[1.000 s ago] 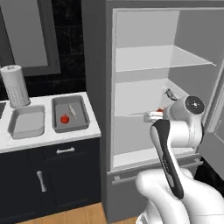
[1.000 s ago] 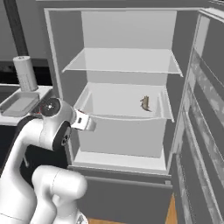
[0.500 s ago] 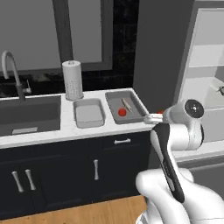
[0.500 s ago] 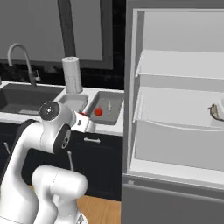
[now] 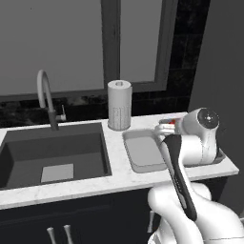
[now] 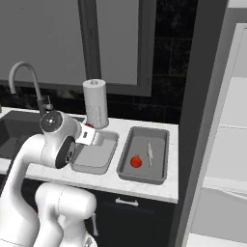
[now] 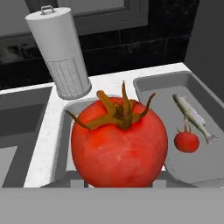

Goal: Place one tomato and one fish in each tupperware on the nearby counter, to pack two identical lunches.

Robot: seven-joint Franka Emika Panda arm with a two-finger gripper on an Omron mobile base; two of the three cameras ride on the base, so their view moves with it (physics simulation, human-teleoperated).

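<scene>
My gripper [image 5: 164,127] is shut on a large red tomato [image 7: 119,140] with a brown-green stem, held over the lighter grey tupperware [image 7: 72,114] on the white counter [image 7: 48,144]. That tray [image 6: 94,157] holds nothing. The darker tupperware [image 6: 144,154] beside it, to the right, holds a small tomato [image 6: 136,161] and a thin silver fish [image 6: 150,153]; the hand view shows the same fish [image 7: 192,116] and tomato [image 7: 187,141]. In the left base view my arm covers most of the darker tray [image 5: 220,155]. The held tomato hides the fingertips in the hand view.
A paper towel roll [image 5: 119,110] stands upright behind the lighter tray. The dark sink basin [image 5: 52,152] with its curved faucet [image 5: 45,95] lies to the left. The open fridge [image 6: 226,144] and its dark side panel rise at the right.
The base has driven left from the open fridge to the counter, so the whole scene shifted. The tomato stayed in my shut gripper, which now hangs over the lighter tray.
</scene>
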